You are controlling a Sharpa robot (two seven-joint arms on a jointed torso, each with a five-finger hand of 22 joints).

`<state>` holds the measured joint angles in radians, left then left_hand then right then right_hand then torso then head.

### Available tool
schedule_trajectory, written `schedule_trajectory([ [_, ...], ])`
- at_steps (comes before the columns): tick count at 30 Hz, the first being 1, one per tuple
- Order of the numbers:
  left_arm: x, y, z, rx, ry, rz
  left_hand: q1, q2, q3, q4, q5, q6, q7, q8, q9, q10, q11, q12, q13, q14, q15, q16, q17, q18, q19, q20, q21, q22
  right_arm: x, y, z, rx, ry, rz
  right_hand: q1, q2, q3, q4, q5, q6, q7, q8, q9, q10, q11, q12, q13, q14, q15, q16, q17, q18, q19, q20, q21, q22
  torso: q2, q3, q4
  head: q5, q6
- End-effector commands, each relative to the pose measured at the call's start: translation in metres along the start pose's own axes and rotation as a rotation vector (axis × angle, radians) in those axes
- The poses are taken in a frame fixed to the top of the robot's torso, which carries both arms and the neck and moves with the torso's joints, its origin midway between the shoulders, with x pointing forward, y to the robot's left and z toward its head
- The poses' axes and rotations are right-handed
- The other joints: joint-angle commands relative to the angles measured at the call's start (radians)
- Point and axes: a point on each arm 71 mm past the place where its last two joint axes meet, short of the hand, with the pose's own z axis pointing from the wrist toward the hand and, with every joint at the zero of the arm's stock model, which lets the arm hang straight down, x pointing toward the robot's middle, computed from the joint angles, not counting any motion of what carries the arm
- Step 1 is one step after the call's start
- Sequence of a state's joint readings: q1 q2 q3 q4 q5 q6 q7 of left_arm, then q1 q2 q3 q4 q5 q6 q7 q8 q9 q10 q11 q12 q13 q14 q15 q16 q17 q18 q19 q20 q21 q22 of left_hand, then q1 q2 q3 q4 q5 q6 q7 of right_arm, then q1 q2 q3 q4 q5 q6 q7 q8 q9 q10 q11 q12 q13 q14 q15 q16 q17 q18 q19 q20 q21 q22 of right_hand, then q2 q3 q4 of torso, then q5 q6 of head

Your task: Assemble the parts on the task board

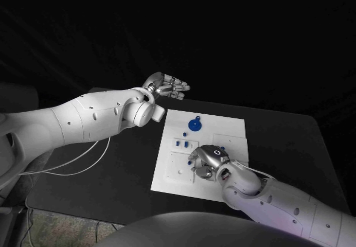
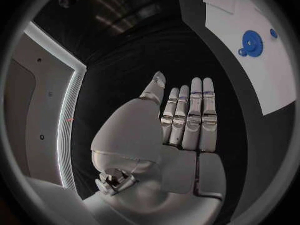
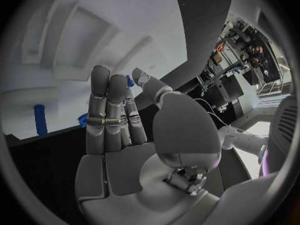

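The white task board [image 1: 223,131] lies in the middle of the black table. A blue gear [image 1: 194,125] sits on its far part, with small blue parts [image 1: 181,144] standing in slots nearer me. My right hand [image 1: 210,159] hangs low over the board's near middle, fingers pointing at the slots. In the right wrist view a small blue part [image 3: 129,80] is pinched between the thumb tip and a finger of that hand [image 3: 125,125], and a blue peg [image 3: 40,119] stands on the board beyond. My left hand [image 1: 167,86] is raised beyond the board's far left corner, flat and holding nothing [image 2: 181,120].
The left wrist view shows the board [image 2: 262,80] off to one side with the gear [image 2: 251,43] and a small blue part [image 2: 273,33] on it. A white cable [image 1: 82,162] loops over the table's left side. Bare black table [image 1: 289,139] lies right of the board.
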<state>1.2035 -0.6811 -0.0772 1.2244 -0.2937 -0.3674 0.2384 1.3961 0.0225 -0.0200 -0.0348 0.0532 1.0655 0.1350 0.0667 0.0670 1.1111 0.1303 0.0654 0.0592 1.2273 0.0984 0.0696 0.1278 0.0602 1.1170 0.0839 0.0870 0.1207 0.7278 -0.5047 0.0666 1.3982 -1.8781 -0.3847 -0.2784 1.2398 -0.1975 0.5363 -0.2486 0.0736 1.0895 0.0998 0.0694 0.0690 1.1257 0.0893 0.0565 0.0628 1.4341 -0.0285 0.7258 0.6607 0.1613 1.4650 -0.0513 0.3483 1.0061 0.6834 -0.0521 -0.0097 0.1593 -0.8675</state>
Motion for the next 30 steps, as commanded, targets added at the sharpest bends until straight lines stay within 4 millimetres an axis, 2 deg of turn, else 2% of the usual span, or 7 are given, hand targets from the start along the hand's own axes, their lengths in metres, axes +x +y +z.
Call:
schedule_trajectory([
  [1, 0.000, 0.000, 0.000, 0.004, 0.015, 0.001, 0.001, 0.007, -0.002, 0.007, 0.001, -0.005, -0.001, -0.002, 0.001, -0.006, -0.001, -0.004, 0.000, -0.009, 0.001, -0.004, -0.001, 0.009, 0.006, 0.001, 0.004, -0.001, -0.010, 0.000, -0.003, -0.008, -0.033, 0.037, 0.011, 0.000, -0.008, 0.001, -0.006, -0.007, -0.001, -0.006, 0.000, 0.000, -0.001, 0.003, 0.001, 0.000, 0.005, 0.002, -0.002, 0.008, 0.008, 0.007, -0.009, 0.002, -0.001, -0.0006, 0.0000, -0.003, 0.003],
  [7, -0.005, 0.001, 0.000, 0.000, 0.007, 0.004, 0.001, 0.007, -0.002, 0.007, 0.001, -0.005, -0.001, -0.002, 0.001, -0.006, -0.001, -0.004, 0.000, -0.009, 0.001, -0.004, -0.001, 0.009, 0.006, 0.001, 0.004, -0.001, -0.042, -0.016, -0.010, 0.023, -0.074, 0.077, 0.003, 0.004, 0.015, 0.007, -0.003, -0.003, 0.001, -0.006, 0.000, 0.030, -0.009, 0.003, 0.000, -0.001, -0.001, 0.006, -0.005, 0.002, 0.013, 0.002, -0.015, 0.007, -0.001, -0.0010, -0.0005, -0.012, 0.006],
  [10, -0.007, 0.002, -0.001, -0.002, 0.004, 0.005, 0.003, 0.007, -0.002, 0.006, 0.001, -0.005, -0.001, -0.002, 0.002, -0.005, -0.001, -0.004, 0.000, -0.009, 0.001, -0.004, -0.001, 0.009, 0.006, 0.001, 0.004, -0.003, -0.062, -0.030, -0.013, 0.052, -0.092, 0.084, 0.002, 0.004, 0.037, 0.005, 0.004, 0.004, 0.003, -0.006, 0.000, 0.038, -0.010, 0.003, 0.000, 0.000, -0.003, 0.009, -0.003, -0.002, 0.012, -0.001, -0.014, 0.015, -0.002, -0.0017, -0.0020, -0.020, 0.008],
  [14, -0.008, 0.003, -0.001, -0.003, 0.003, 0.005, 0.003, 0.007, -0.002, 0.006, 0.001, -0.005, -0.001, -0.002, 0.002, -0.005, -0.001, -0.004, 0.000, -0.009, 0.001, -0.004, -0.001, 0.009, 0.006, 0.001, 0.004, -0.003, -0.079, -0.051, -0.017, 0.093, -0.088, 0.065, 0.002, -0.003, 0.052, 0.002, 0.010, 0.005, 0.002, -0.006, 0.000, 0.035, -0.010, 0.003, 0.000, -0.003, -0.002, 0.017, 0.004, -0.004, 0.006, -0.001, -0.008, 0.044, -0.003, -0.0017, -0.0019, -0.020, 0.011],
  [19, -0.008, 0.004, -0.002, -0.004, 0.000, 0.006, 0.003, 0.007, -0.002, 0.006, 0.001, -0.005, -0.001, -0.002, 0.002, -0.005, -0.001, -0.004, 0.000, -0.009, 0.001, -0.004, -0.001, 0.009, 0.006, 0.001, 0.004, -0.003, -0.087, -0.075, -0.021, 0.140, -0.051, 0.038, 0.002, -0.009, 0.023, 0.007, -0.010, -0.002, -0.001, -0.006, 0.000, 0.019, -0.005, 0.003, 0.000, -0.003, 0.002, 0.018, 0.005, -0.004, 0.004, 0.002, -0.013, 0.052, -0.002, 0.0001, -0.0012, -0.015, 0.011],
  [25, -0.008, 0.005, -0.002, -0.005, 0.000, 0.006, 0.003, 0.007, -0.002, 0.006, 0.001, -0.005, -0.001, -0.002, 0.002, -0.005, -0.001, -0.004, 0.000, -0.009, 0.001, -0.004, -0.001, 0.009, 0.006, 0.001, 0.004, -0.003, -0.086, -0.085, -0.020, 0.165, -0.023, 0.025, 0.013, -0.006, -0.021, 0.015, -0.013, -0.025, -0.005, -0.006, -0.001, 0.007, -0.002, 0.004, 0.001, -0.004, 0.005, 0.019, 0.004, -0.002, 0.009, 0.006, -0.027, 0.057, -0.002, 0.0008, -0.0013, -0.015, 0.011],
  [30, -0.007, 0.006, -0.002, -0.007, 0.002, 0.005, 0.005, 0.007, -0.003, 0.006, 0.001, -0.005, -0.001, -0.002, 0.001, -0.006, -0.001, -0.004, 0.000, -0.008, 0.001, -0.004, -0.001, 0.009, 0.006, 0.000, 0.006, -0.004, -0.081, -0.089, -0.017, 0.179, 0.009, 0.005, 0.030, -0.005, -0.079, 0.027, -0.019, -0.041, -0.018, -0.007, -0.001, -0.030, 0.006, 0.003, 0.000, -0.010, 0.012, 0.017, -0.002, 0.003, 0.010, 0.014, -0.046, 0.055, -0.002, -0.0007, 0.0012, -0.015, 0.011],
])
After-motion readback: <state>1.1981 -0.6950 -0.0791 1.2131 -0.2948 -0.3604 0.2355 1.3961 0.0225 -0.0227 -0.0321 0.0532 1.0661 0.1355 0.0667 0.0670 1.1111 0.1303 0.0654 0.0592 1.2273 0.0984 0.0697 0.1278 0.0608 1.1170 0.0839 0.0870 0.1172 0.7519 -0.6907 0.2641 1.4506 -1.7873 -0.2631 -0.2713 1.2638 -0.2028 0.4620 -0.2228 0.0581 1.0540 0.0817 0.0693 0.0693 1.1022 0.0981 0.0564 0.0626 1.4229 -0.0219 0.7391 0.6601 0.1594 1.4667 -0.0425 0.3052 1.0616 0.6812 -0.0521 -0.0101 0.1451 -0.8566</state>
